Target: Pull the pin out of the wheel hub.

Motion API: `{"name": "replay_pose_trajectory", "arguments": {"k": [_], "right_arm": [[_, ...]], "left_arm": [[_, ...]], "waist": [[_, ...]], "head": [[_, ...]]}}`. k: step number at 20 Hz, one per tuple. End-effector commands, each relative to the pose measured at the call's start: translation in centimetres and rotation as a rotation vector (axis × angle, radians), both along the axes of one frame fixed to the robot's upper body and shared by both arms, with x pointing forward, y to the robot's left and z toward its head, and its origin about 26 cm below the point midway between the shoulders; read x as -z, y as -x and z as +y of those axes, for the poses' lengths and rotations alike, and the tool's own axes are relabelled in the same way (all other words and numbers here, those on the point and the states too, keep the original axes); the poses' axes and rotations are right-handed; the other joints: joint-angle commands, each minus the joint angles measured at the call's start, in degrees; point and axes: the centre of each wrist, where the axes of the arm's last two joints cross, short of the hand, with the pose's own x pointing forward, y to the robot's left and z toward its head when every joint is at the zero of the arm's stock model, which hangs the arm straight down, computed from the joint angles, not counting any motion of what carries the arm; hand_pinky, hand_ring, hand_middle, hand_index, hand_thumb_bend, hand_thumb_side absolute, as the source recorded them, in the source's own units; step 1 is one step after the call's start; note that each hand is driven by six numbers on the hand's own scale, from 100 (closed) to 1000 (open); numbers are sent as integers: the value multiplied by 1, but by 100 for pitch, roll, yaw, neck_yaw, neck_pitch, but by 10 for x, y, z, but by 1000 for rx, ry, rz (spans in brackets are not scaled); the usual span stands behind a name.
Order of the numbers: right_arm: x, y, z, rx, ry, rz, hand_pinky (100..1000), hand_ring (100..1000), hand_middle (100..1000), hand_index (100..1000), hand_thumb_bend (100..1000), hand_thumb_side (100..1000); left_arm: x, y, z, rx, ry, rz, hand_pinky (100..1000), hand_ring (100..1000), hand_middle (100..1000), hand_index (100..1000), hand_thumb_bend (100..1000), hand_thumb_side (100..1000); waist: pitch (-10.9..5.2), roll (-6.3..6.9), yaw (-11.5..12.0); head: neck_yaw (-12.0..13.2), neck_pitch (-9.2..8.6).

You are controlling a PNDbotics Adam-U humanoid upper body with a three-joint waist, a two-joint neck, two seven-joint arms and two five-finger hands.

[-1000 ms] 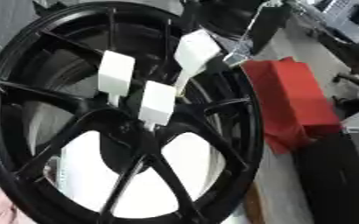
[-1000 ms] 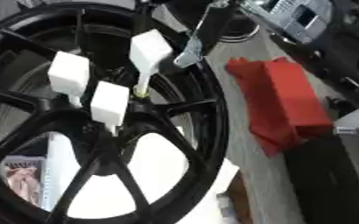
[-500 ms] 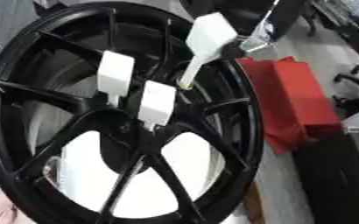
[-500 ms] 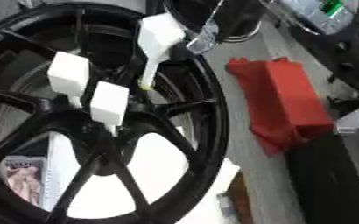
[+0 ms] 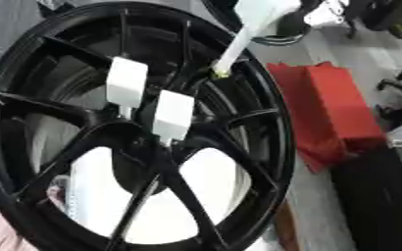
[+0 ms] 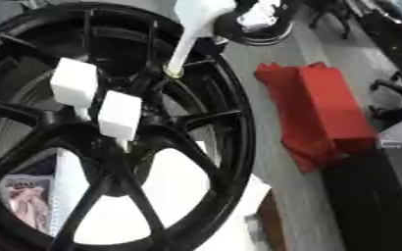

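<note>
Looking down onto a grey surface cluttered at the right: a red block lying just beside the wheel, a black box sitting below it, dark round gear crowding the top edge. Showing white paper through the spokes, and something pink at the lower left.

Running the pull itself now. Hanging tilted over the upper rim, one white pin, its block head up at the top edge and its yellowish tip hovering right by the rim, apparently clear of its hole. Sitting upright near the hub's centre, two more pins, side by side and untouched.

Catching only a blurred scrap of the right hand beside the pin's head; not managing to tell how the fingers are set. Not seeing the left hand anywhere.

Judging the extraction as all but done for this pin. Calling next for carrying it well away from the rim without clipping a spoke, then setting it down on open surface, and likely reaching back for the two seated ones.
</note>
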Motion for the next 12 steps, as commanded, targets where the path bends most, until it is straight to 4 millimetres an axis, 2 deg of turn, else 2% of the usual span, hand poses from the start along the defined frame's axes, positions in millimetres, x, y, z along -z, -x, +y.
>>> {"name": "replay_pose_trajectory", "arguments": {"k": [1, 6, 12], "right_arm": [[-23, 18, -24, 77, -38, -59, 811, 602, 337, 462, 393, 100], [-17, 26, -67, 224, -120, -41, 815, 601, 334, 461, 386, 100], [8, 34, -120, 375, -271, 15, 826, 597, 326, 454, 361, 100]], "left_arm": [[-9, 3, 4, -14, -25, -29, 909, 480, 581, 759, 100, 734], [-9, 3, 5, -22, -22, -36, 910, 480, 581, 759, 100, 734], [-9, 4, 6, -38, -14, -48, 910, 480, 581, 759, 100, 731]], "waist": [[-128, 85, -26], [-92, 118, -65], [-25, 169, -134]], "head": [[57, -11], [113, -32], [253, -101]]}}
